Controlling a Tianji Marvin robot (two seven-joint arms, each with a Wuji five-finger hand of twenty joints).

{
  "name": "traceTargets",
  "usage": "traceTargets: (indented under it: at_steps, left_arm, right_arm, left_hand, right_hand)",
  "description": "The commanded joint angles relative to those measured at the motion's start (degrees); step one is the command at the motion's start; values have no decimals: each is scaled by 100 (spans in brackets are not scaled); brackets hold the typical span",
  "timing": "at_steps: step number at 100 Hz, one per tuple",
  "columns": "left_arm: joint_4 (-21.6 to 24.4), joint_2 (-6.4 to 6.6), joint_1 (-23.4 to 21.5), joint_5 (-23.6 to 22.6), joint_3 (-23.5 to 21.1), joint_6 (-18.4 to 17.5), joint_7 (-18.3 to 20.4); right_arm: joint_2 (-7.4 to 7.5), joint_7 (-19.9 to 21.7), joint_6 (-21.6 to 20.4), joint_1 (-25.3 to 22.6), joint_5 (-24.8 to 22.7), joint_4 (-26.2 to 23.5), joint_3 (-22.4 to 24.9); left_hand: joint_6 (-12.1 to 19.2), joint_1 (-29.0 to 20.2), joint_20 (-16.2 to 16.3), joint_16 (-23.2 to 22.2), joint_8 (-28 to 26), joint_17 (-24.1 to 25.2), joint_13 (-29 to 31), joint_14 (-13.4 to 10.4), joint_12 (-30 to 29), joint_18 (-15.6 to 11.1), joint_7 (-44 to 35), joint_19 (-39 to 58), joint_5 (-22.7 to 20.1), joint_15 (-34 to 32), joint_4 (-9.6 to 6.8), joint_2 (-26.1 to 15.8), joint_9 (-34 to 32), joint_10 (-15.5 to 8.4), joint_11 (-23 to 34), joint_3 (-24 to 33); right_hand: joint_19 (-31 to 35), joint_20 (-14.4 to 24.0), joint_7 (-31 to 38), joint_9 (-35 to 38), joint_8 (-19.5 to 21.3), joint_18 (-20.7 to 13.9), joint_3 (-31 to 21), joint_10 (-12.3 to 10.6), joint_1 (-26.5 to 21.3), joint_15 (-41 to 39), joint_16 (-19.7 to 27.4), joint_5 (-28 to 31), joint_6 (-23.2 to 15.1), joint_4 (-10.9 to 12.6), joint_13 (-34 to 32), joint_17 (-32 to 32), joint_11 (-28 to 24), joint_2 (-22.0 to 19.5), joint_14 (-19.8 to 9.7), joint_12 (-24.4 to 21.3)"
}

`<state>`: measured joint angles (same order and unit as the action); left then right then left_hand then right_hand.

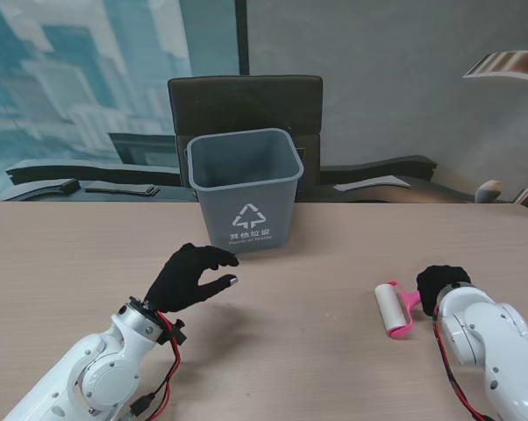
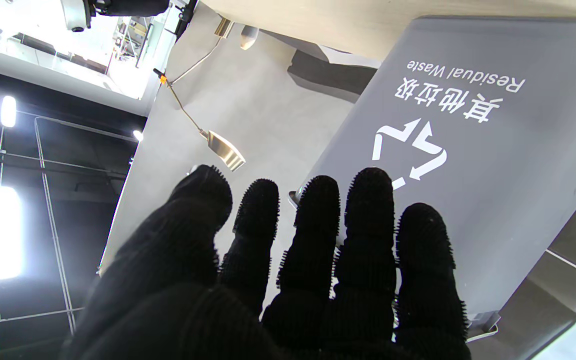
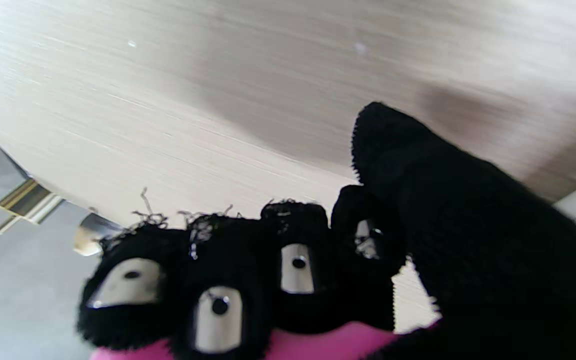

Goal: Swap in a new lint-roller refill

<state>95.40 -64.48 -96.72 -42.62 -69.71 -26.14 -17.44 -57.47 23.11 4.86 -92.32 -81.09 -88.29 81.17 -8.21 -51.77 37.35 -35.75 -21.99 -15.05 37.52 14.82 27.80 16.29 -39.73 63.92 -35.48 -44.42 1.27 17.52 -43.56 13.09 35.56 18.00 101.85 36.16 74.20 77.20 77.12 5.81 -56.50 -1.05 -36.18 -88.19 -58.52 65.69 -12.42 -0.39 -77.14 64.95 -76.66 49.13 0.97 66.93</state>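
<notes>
A pale wood-grain table is seen from above, with a grey waste bin standing upright at its far edge, marked with a white recycling symbol and the words "Residual Waste". Behind the bin a dark chair back is visible.

The left hand, covered in a black glove, is held raised over the table on the left, near the bin's front wall but apart from it. Its fingers are spread and slightly curled, and nothing is held in them — in the left wrist view they are seen splayed in front of the bin's printed face.

On the right side of the table, the lint roller is found lying flat: a white roll with a pink handle leading toward the right hand. That hand, also gloved in black, is closed around the handle. In the right wrist view its fingertips are curled tightly over a pink surface — the handle — with the thumb pressed alongside.
</notes>
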Motion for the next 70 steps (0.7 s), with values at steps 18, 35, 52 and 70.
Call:
traceTargets:
  at_steps: [18,35,52,70]
  left_arm:
    - [-1,-9,16,47,20,55,109]
    - [-3,-9,16,54,16,57,113]
    - [0,-9,0,33,-4,32,95]
    - [13,-9,-30,26,-51,63,87]
  right_arm:
    - [9,17,-17,-223,-43,-23,37]
    - [0,40,-164,-146,244,-205,-118]
    - [1,141,-275,39,612,-326,-401]
    - [28,334,-532,384,1065,-342,-856]
  left_hand:
    - [114,-146,109,-60,53,-6,84,-82,131,-26,-93,171,-10,-153,-89,143,-72,-143,71,88]
    - [108,-147,108,-62,51,0,82,-69,131,-26,-92,172,-10,-156,-91,145,-70,-134,71,89]
    - [123,-151,109,-63,49,-1,83,-72,132,-28,-95,175,-12,-161,-89,146,-75,-133,74,88]
    - [117,-159,108,-63,50,7,78,-67,131,-26,-96,175,-10,-161,-90,144,-71,-124,74,86]
  right_hand:
    - [1779,158,-17,320,79,-1209,-209,571,-94,-1219,-237,90,179,-136,106,457,-277,-35,-2124,56]
    - [1777,143,-21,321,83,-1168,-212,573,-87,-1222,-231,91,183,-141,106,456,-276,-30,-2118,56]
    - [1779,136,-23,321,86,-1161,-214,573,-79,-1224,-225,91,183,-146,107,456,-276,-32,-2113,57]
    - [1781,131,-24,321,88,-1160,-209,573,-75,-1225,-222,91,183,-152,107,456,-276,-28,-2113,57]
